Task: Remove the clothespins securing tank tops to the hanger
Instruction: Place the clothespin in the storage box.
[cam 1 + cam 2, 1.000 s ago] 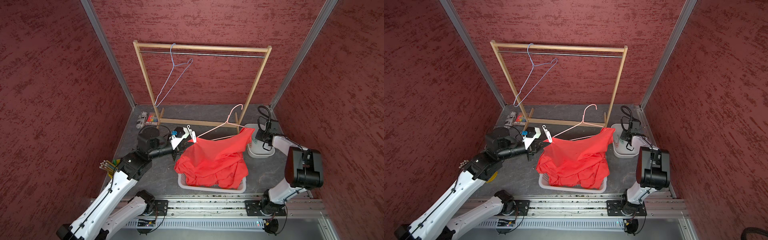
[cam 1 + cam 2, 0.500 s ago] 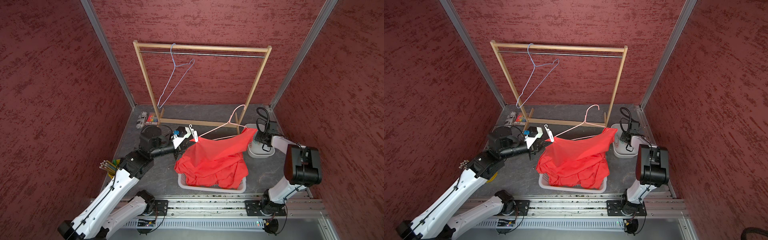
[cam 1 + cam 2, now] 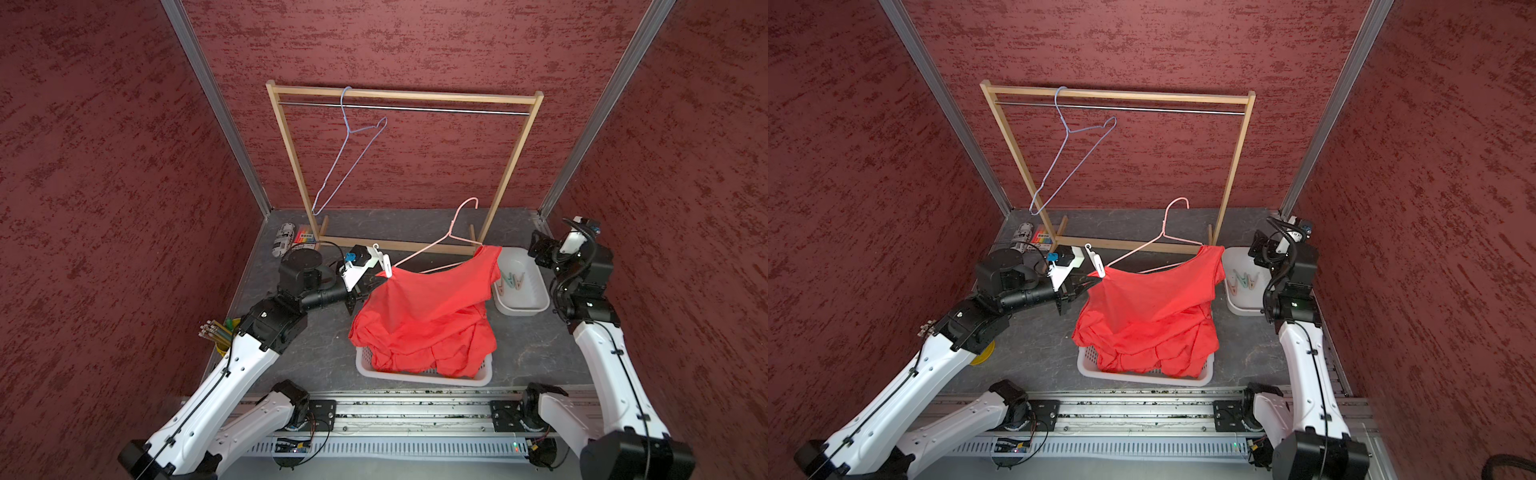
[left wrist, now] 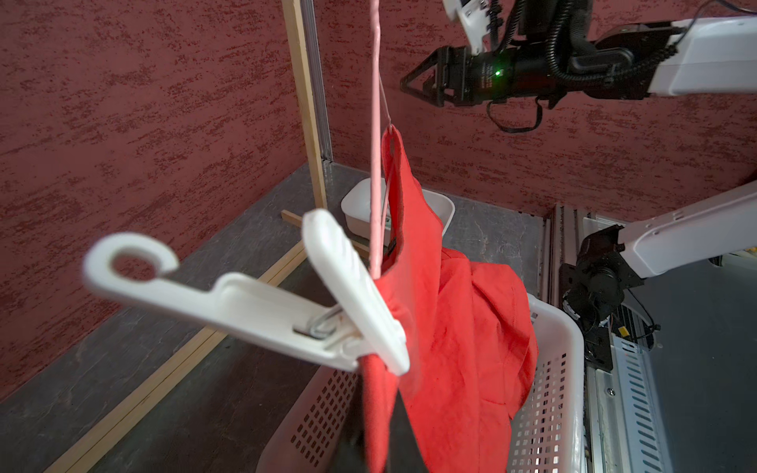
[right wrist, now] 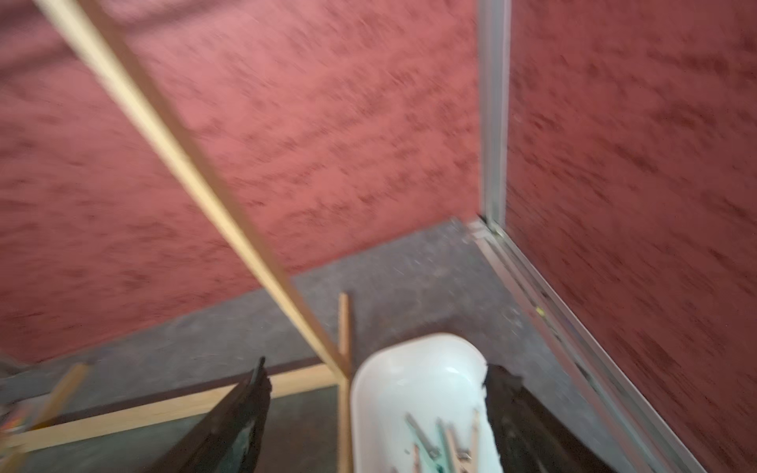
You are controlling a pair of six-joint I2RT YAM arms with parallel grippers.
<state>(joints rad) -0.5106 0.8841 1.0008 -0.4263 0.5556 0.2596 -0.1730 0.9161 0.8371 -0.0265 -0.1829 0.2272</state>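
Right gripper lifted off bin, jaws spread; left gripper clamped, seemingly on tank top beside white clothespin

Light reaches me soft and even from overhead, fairly bright, with the back wall washed palest near its top. Shadows on my worktop are faint, deepest just beneath the orange-red tank top. Both top views are sharp, though the metal corner posts splay outward toward the edges. My left wrist view keeps the cloth fairly crisp, while the white clothespin close to the lens goes soft. My right wrist view is smeared throughout by motion blur; the white bin, with a small glint inside, and my right end effector are fuzzy shapes.
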